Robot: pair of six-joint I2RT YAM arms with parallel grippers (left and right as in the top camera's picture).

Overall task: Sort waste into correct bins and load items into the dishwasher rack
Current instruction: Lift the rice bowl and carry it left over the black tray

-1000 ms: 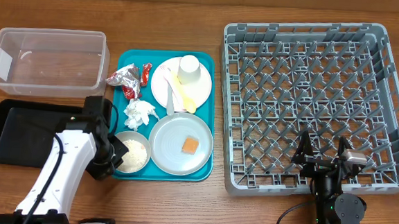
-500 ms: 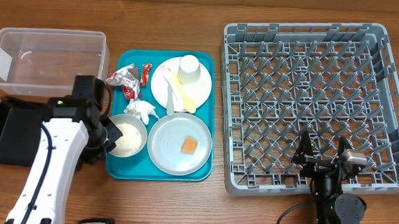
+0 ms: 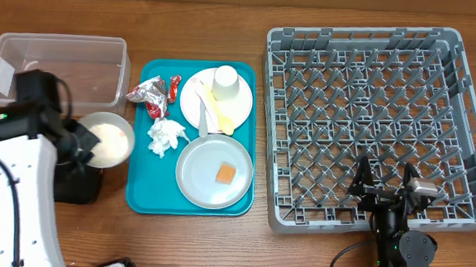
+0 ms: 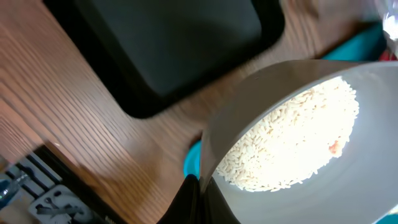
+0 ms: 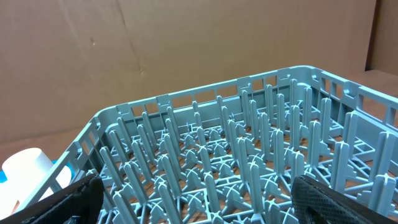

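At the bottom of the left wrist view, the left gripper (image 4: 200,186) is clamped on the rim of the small grey-white bowl (image 4: 292,81). The bowl is likely light, stiff and smooth, and its loose white rice grains (image 4: 292,140) would spill if tipped, so a level rim pinch suits it. Only the overhead view places the bowl mid-left by the shallow black rectangular tray (image 3: 77,188), and shows the right gripper (image 3: 384,182) with jaws apart, lower right.

grey rack (image 3: 373,92), teal tray (image 3: 144,182), black tray (image 4: 155,37), white rice (image 4: 292,140), orange cube (image 3: 226,173)

White left arm (image 3: 20,196), black joints, cable
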